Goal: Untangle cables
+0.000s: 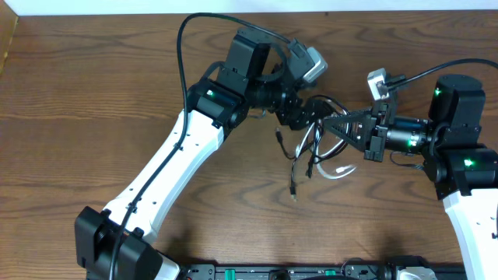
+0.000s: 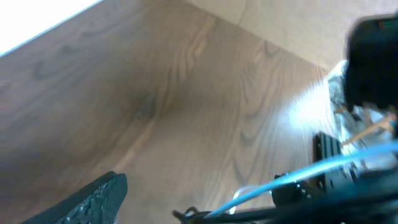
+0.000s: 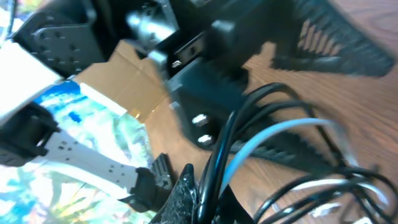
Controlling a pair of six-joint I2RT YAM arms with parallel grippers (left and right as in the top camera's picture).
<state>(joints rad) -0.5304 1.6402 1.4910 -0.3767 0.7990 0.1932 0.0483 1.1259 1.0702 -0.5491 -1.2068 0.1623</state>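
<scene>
The black cable (image 1: 294,177) and the white cable (image 1: 336,172) hang in a tangled bunch above the table between my two grippers. My left gripper (image 1: 299,115) is at the top of the bunch. In the left wrist view its jaws (image 2: 199,208) stand wide apart. The white cable (image 2: 311,171) and the black cable (image 2: 205,216) run along the lower edge. My right gripper (image 1: 333,124) meets the bunch from the right. In the right wrist view its fingers (image 3: 214,193) are closed on the black cable (image 3: 230,143), with the white cable (image 3: 280,130) beside it.
The brown wooden table (image 1: 93,117) lies under both arms. The left arm's thick black cable (image 1: 180,54) arcs over its wrist. The right arm's forearm is at the right edge. Both views from the wrists are blurred.
</scene>
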